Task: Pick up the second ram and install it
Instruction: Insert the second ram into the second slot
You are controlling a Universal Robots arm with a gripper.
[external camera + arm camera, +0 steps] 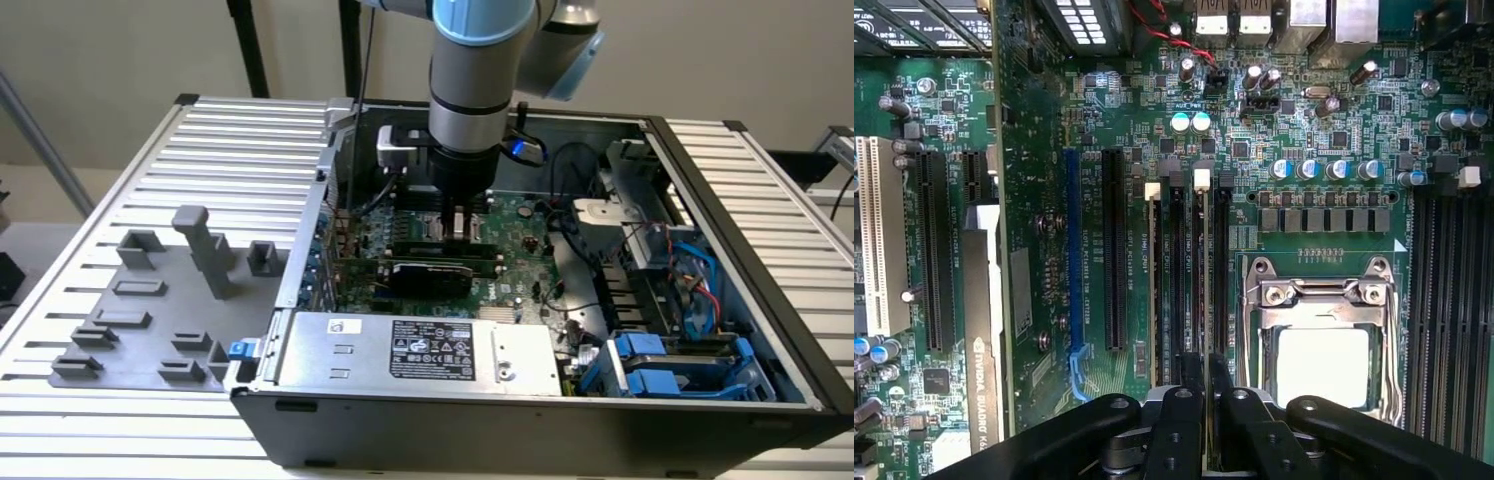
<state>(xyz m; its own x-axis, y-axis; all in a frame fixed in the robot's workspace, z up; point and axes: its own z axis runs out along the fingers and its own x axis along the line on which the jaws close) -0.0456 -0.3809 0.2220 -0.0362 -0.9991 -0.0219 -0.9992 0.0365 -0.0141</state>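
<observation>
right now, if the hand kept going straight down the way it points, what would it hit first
Most likely the black memory slots on the green motherboard: the hand points straight down at them in the wrist view. Its height above them is unclear.

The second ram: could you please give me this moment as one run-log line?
gripper: shut on second ram | position: edge-on over motherboard memory slots | seated: cannot tell

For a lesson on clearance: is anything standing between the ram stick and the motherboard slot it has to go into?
Nothing visible does. The fingers grip the ram stick, seen edge-on, and it lies along the row of black slots on the motherboard. No cable or card crosses that row; the red wires lie well away.
</observation>
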